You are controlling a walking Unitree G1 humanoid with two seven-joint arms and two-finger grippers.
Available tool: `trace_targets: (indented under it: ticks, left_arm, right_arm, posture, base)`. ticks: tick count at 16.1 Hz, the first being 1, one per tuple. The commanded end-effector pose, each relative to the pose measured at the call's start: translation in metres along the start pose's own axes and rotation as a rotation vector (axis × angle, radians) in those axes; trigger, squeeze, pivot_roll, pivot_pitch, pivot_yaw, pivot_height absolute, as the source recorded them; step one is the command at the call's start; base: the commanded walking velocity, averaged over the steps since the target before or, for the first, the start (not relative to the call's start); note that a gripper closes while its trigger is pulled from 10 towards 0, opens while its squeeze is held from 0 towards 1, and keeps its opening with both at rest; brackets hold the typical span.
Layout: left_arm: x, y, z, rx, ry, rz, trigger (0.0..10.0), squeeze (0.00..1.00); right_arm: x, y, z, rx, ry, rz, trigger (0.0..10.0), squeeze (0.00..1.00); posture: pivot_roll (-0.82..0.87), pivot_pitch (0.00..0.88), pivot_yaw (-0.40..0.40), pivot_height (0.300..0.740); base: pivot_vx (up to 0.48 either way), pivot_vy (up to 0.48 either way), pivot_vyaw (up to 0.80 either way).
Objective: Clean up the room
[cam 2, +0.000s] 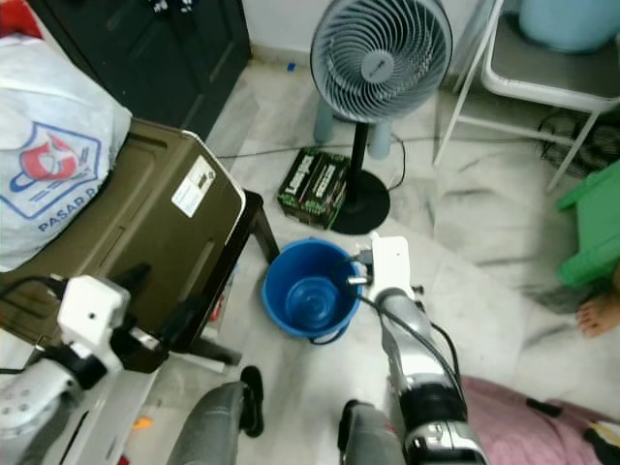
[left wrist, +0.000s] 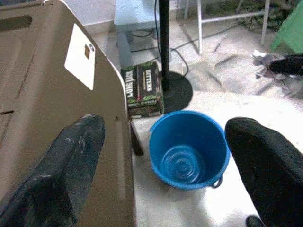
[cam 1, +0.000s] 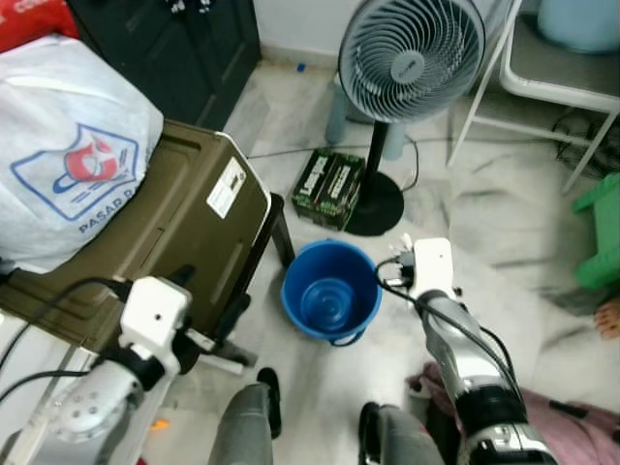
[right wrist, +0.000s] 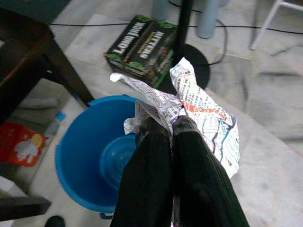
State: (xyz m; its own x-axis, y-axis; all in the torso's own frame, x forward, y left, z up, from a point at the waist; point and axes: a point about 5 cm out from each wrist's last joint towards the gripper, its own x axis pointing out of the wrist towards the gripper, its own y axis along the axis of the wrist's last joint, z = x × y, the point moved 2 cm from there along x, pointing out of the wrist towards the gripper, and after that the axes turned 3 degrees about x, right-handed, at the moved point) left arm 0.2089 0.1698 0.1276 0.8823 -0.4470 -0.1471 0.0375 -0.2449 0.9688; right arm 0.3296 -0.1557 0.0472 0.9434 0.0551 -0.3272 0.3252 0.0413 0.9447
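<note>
Our right hand [right wrist: 171, 124] clamping its fingers together on a crumpled printed paper [right wrist: 199, 106], holding it over the rim of the blue bucket [cam 1: 330, 291] on the floor, our left hand [left wrist: 165, 156] hanging apart beside the olive crate [cam 1: 184, 213]

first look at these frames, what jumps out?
A round blue plastic bucket stands empty on the pale marble floor, with the right gripper beside its rim, jaws shut on a crumpled sheet of printed paper. Behind the bucket stands a grey pedestal fan with a dark green printed carton at its base. On the robot's left, the open left gripper reaches out past a big olive-brown plastic bin.
</note>
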Motion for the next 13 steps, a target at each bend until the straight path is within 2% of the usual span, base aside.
trace_targets:
  ticks: [1,3,9,13]
  left_arm:
    - [-0.006,-0.001,-0.002,0.008,-0.010,-0.023,10.0,0.00]
    - [-0.006,0.006,-0.005,0.028,-0.007,-0.023,10.0,0.00]
    - [-0.012,0.017,-0.008,0.054,-0.007,-0.035,10.0,0.00]
    - [-0.012,0.013,-0.013,0.052,-0.006,-0.060,10.0,0.00]
  right_arm:
    - [0.003,-0.002,-0.011,0.013,0.034,-0.006,10.0,0.00]
    - [0.012,0.003,-0.036,0.003,0.097,0.004,10.0,0.00]
    - [0.023,0.026,-0.084,0.050,0.188,0.066,10.0,0.00]
    - [0.025,0.025,-0.092,0.054,0.200,0.072,10.0,0.00]
  posture:
    - [0.26,0.329,0.123,0.740]
    - [0.28,0.332,0.140,0.740]
    - [0.33,0.357,0.167,0.740]
    - [0.34,0.368,0.174,0.740]
  base:
    - [0.000,0.000,0.00]
    - [0.000,0.000,0.00]
    - [0.000,0.000,0.00]
    - [0.000,0.000,0.00]
